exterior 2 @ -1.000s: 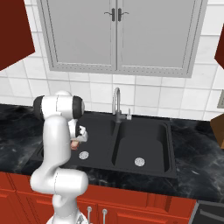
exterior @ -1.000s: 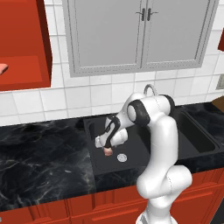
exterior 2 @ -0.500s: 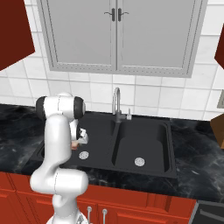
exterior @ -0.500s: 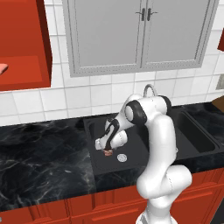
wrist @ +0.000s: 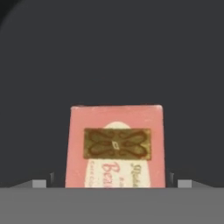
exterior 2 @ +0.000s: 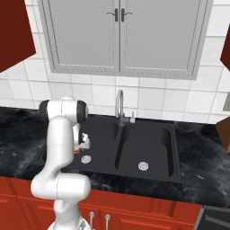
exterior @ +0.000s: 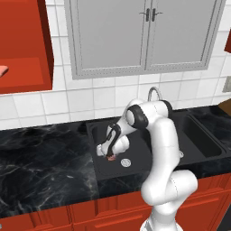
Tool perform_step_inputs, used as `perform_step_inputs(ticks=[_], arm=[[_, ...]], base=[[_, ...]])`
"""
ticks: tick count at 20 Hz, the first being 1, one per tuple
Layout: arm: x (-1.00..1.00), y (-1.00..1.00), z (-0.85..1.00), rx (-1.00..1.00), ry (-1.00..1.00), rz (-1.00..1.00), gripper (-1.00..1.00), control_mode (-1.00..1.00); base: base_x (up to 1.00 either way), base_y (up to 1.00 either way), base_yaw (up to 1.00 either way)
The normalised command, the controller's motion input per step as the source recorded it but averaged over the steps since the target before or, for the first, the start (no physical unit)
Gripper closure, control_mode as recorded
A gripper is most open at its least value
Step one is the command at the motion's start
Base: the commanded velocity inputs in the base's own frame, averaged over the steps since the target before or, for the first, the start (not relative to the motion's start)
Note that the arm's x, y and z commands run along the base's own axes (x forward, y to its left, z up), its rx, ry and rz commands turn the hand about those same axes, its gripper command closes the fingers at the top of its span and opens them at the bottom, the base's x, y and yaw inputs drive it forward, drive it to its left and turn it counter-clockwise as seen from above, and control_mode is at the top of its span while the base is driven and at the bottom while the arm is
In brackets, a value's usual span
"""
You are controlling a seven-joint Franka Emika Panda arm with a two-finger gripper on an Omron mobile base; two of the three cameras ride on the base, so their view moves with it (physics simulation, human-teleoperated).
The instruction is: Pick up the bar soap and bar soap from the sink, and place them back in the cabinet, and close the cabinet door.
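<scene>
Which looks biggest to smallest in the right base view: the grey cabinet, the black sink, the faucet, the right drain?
1. The grey cabinet.
2. The sink, though it sits nearer the camera.
3. The faucet.
4. The right drain.

The bar soap's (wrist: pixel 117 146) lower end is hidden.

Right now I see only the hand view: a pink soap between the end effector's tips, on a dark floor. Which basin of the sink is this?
Observer: The left basin of the sink; the end effector is low over the bar soap there.
Operator: Is the drain close?
Observer: Yes, the round drain lies just right of the soap in the left base view, apart from it.
Operator: Is the cabinet open?
Observer: Yes, the red cabinet up left stands open.
</scene>
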Motion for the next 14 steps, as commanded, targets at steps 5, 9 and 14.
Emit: perform_step_inputs(ticks=[5, 9, 14], arm=[[0.1, 0.09, -0.16, 0.0, 0.0, 0.0, -1.0, -1.0], [0.05, 0.04, -0.04, 0.0, 0.01, 0.0, 1.0, -1.0], [0.0, 0.0, 0.0, 0.0, 0.0, 0.0, 1.0, -1.0]], base=[[0.0, 0.0, 0.0], [0.0, 0.0, 0.0], [0.0, 0.0, 0.0]])
